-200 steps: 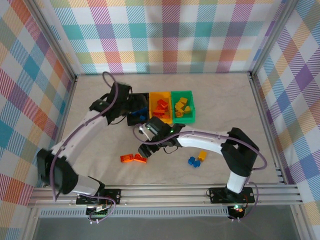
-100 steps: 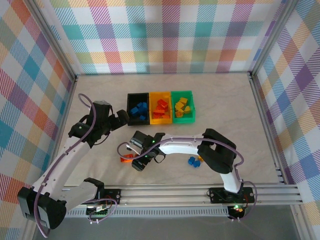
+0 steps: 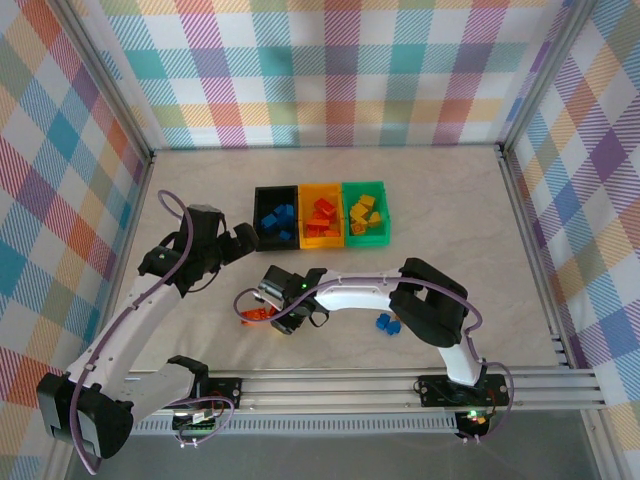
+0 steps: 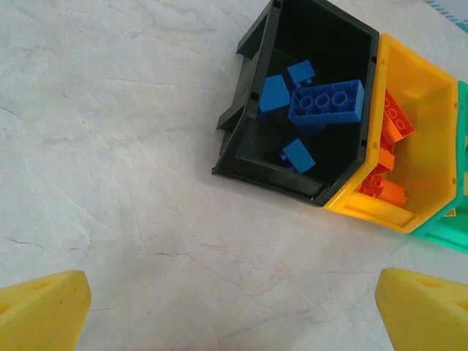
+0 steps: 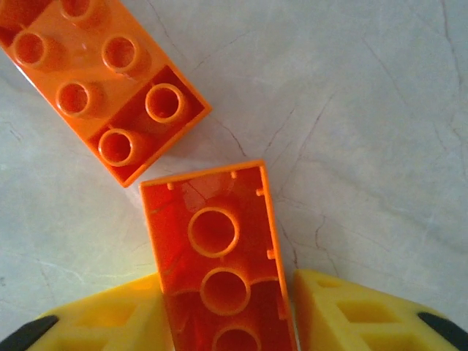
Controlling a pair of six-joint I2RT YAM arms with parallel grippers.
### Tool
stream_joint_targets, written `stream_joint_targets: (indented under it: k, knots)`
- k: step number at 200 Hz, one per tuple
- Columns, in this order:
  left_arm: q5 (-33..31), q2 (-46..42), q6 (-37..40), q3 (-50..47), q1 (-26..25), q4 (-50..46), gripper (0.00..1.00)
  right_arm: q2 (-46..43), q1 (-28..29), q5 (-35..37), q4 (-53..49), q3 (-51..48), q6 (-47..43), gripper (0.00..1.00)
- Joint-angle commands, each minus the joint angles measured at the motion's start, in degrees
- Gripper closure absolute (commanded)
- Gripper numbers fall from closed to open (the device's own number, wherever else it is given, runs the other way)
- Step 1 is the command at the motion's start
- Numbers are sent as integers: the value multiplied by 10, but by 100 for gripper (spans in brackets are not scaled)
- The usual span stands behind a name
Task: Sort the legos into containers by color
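— Right gripper (image 5: 227, 311)?
— Closing on an upturned orange brick (image 5: 216, 241) between both pads. Second orange brick (image 5: 102, 80) just past its tip, leftward, barely apart. Open table (image 5: 365, 110) ahead and right.
— Left gripper (image 4: 234, 311)?
— Spread wide above bare marble. Black bin (image 4: 241, 117) ahead, rightward, corner nearest, holding blue bricks (image 4: 325, 102).

Left hand (image 4: 234, 311) wide open, right hand (image 5: 228, 322) closing

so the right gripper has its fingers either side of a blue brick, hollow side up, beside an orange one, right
Not blue: the upturned brick between the fingers of the right gripper is orange, beside the studded orange brick. The right wrist view shows it.
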Motion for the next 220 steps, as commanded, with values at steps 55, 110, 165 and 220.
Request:
stream_joint_targets:
  k: [55, 110, 165, 220]
  knots:
    - [9, -13, -8, -10, 9, -5, 0, -61, -18, 31, 36, -73, 37, 71]
    - [14, -17, -11, -18, 9, -5, 0, -178, -85, 44, 38, -123, 57, 74]
    - [35, -24, -21, -44, 11, 2, 0, -171, -225, 6, -8, 8, 99, 71]
    - [58, -31, -25, -62, 11, 2, 0, -11, -281, 12, -84, 214, 131, 71]
